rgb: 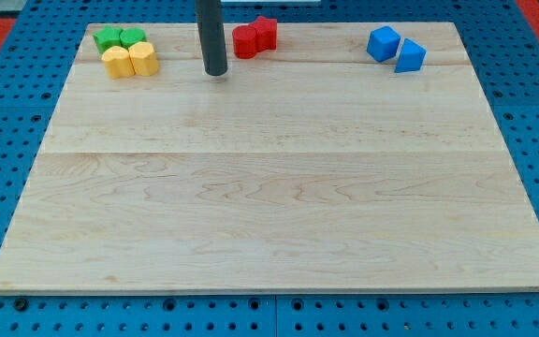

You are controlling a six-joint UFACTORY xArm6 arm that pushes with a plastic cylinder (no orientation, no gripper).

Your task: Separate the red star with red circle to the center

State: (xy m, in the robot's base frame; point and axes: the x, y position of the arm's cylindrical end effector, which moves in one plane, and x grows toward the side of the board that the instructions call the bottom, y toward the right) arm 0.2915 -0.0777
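A red circle (245, 42) and a red star (266, 32) sit touching each other near the top edge of the wooden board (279, 187), just left of the middle. My tip (215, 71) rests on the board a short way left of and slightly below the red circle, apart from it. The rod rises straight up out of the view's top.
At the top left, a green star (110, 38), a green block (134, 36), a yellow heart (116, 62) and a yellow block (144, 58) are clustered. At the top right are a blue cube (383, 43) and a blue triangle (410, 56). Blue pegboard surrounds the board.
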